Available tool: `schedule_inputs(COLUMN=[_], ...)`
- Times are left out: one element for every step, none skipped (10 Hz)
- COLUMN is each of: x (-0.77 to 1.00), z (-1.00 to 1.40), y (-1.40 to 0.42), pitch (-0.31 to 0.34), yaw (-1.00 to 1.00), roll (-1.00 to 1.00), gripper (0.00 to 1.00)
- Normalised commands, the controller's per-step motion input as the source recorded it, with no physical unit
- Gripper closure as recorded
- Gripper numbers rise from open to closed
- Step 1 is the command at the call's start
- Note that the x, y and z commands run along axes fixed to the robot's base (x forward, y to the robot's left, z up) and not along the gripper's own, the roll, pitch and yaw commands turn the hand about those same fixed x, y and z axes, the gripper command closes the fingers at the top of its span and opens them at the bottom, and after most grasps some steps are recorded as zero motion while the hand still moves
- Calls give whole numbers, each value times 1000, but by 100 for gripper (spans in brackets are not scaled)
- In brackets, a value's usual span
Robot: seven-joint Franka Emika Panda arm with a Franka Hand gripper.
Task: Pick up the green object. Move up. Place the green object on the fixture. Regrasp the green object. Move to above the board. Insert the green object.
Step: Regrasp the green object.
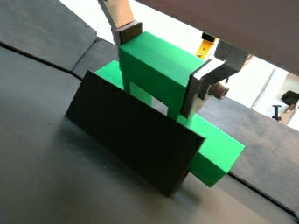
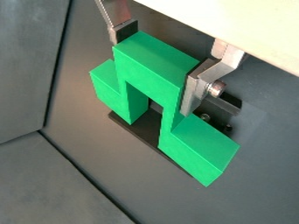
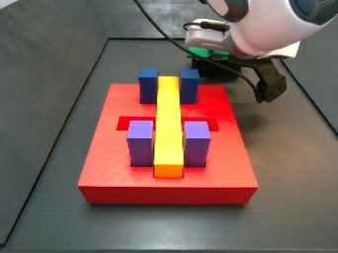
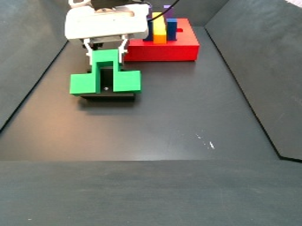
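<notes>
My gripper has bare brushed-metal fingers clamping the green object, smooth matt plastic, over the matt black fixture; the floor beneath looks dull, faintly sheened.

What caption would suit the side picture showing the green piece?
The gripper grips the green object as it sits on the fixture, with the board behind.

gripper | low, steeply tilted | fingers clamped on piece
</notes>
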Motion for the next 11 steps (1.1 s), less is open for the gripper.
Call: schedule_inputs(x=[0,0,0,0,0,0,0,0,0,0,0], z=[0,0,0,0,0,0,0,0,0,0,0], y=[0,0,0,0,0,0,0,0,0,0,0], pitch=[0,0,0,0,0,0,0,0,0,0,0], yaw=[0,0,0,0,0,0,0,0,0,0,0], roll=[0,0,0,0,0,0,0,0,0,0,0], gripper=[100,100,100,100,100,100,100,100,100,100,100])
